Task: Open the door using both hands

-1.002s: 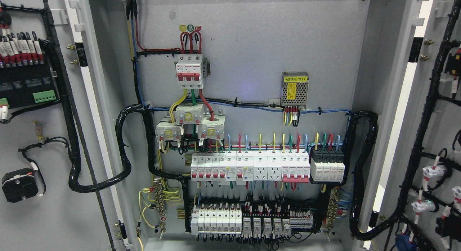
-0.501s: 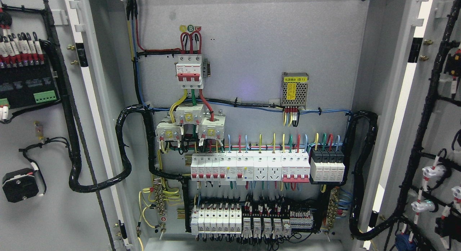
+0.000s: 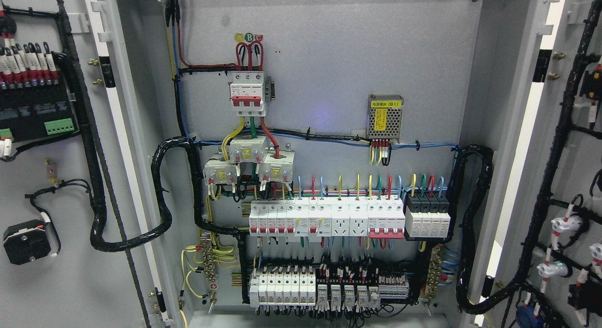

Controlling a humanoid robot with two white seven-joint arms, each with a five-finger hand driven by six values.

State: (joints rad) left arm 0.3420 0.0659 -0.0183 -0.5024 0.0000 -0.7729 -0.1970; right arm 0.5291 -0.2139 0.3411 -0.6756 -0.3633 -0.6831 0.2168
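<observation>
Both doors swung wide: left door left of the backplate, right door right of it. No hands in view, so grip state can't be told.

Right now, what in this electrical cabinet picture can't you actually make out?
- Robot's hands: neither shows in the head view.
- Left door: outer part cut off by the left edge.
- Right door: outer part cut off by the right edge.
- Power supply label: print too small to read.
- Bottom breaker row: markings too small; wires cross its lower end.
</observation>
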